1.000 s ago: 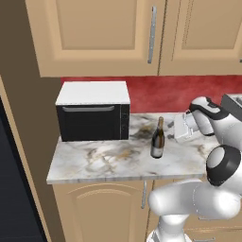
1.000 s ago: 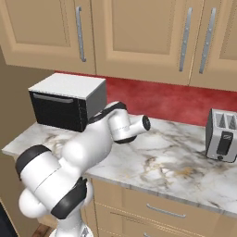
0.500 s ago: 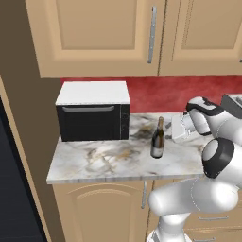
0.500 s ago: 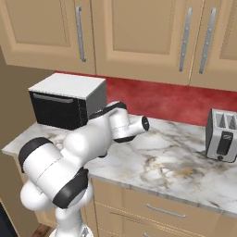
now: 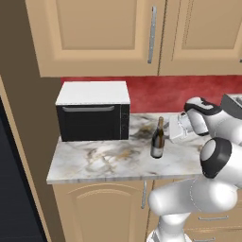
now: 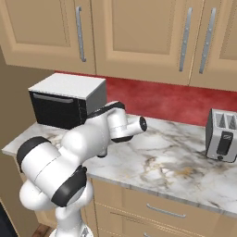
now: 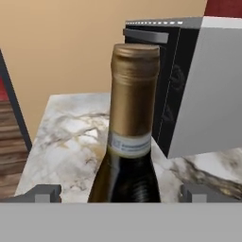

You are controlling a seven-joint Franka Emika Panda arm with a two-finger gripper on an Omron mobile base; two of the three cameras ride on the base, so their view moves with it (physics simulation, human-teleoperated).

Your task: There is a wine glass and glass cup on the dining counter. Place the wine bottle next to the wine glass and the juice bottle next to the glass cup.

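The wine bottle (image 5: 158, 140), dark with a gold top and a pale label, stands upright on a marble kitchen counter (image 5: 106, 160) just right of the microwave. My gripper (image 5: 173, 129) hovers to its right at neck height, open and pointing at it. In the hand view the wine bottle (image 7: 132, 123) rises close between my spread fingertips (image 7: 46, 193), untouched, with my gripper (image 7: 120, 194) centred on it. The wine glass, glass cup, juice bottle and dining counter are out of view.
A black-and-white microwave (image 5: 93, 111) sits at the back left of the counter, close behind the bottle in the hand view (image 7: 189, 85). A silver toaster (image 6: 223, 134) stands at the far right. Wall cabinets (image 5: 118, 33) hang overhead. The counter's left edge (image 5: 51, 170) drops off.
My hand has moved left and slightly down toward the wine bottle, closing the gap. The jaws have stayed open and the bottle has not moved.
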